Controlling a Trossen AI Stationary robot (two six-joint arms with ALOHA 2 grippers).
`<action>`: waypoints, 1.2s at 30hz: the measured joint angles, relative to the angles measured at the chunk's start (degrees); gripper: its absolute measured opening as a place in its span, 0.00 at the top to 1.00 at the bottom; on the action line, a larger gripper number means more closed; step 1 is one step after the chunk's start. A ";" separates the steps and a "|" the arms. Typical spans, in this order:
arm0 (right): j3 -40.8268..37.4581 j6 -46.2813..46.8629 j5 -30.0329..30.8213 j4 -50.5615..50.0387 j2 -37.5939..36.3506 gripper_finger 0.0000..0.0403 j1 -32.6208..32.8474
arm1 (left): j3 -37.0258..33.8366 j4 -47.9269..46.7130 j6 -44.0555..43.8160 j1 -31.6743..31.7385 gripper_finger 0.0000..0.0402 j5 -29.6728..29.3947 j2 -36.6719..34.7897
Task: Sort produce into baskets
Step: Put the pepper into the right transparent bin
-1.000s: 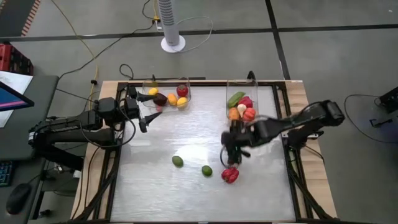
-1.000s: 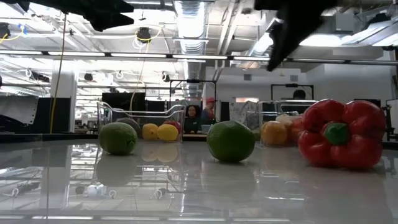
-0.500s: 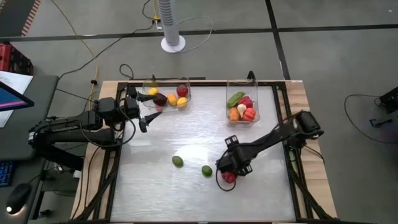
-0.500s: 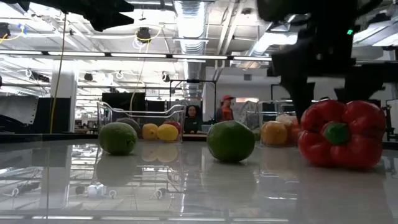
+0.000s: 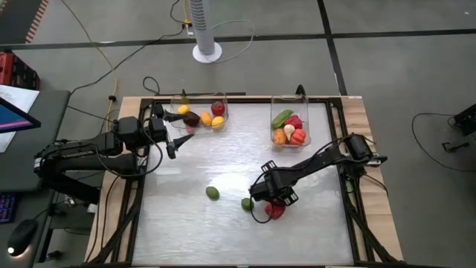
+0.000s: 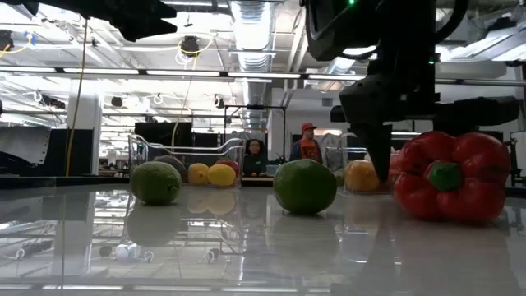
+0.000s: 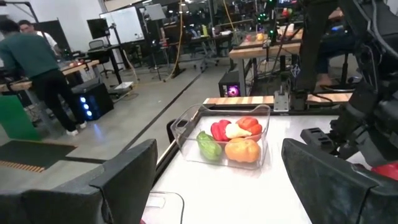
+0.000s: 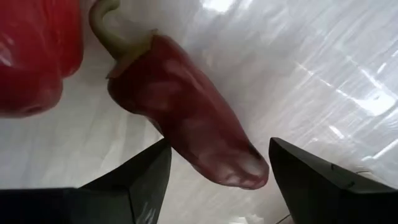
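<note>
My right gripper (image 5: 269, 195) is low over the table's near middle, open. In the right wrist view its two fingers stand on either side of the tip end of a long dark-red pepper (image 8: 186, 118), which lies on its side on the table beside a red bell pepper (image 8: 34, 56). The bell pepper (image 5: 276, 211) (image 6: 448, 177) rests on the table next to a green lime (image 5: 247, 203). A second lime (image 5: 213, 193) lies farther left. My left gripper (image 5: 173, 143) waits open by the left bin (image 5: 199, 113).
The left clear bin holds yellow, orange, dark purple and red pieces. The right clear bin (image 5: 290, 128) (image 7: 233, 140) holds green, red, orange and white pieces. A dark frame (image 5: 338, 149) runs round the table. People show in the room beyond.
My right gripper has come down to the red peppers by the lime. The produce has stayed in place.
</note>
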 joint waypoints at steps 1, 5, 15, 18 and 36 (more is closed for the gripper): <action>-0.01 0.02 -0.23 0.25 0.00 0.28 -0.14 | 0.00 0.00 0.00 0.02 0.18 0.00 0.00; -0.02 0.00 -0.67 0.71 0.00 0.38 -0.75 | 0.00 0.00 0.00 0.00 0.18 0.00 0.00; 1.69 1.29 3.08 0.39 -0.11 0.68 -3.17 | 0.00 0.02 0.00 0.00 0.18 -0.02 0.00; 6.12 3.91 6.63 -6.82 -0.29 0.65 -4.85 | 0.00 0.02 0.00 0.02 0.18 -0.02 0.00; 8.02 25.23 20.61 -14.90 -26.88 0.47 -24.17 | 0.00 0.05 -0.50 0.00 0.18 -0.04 0.00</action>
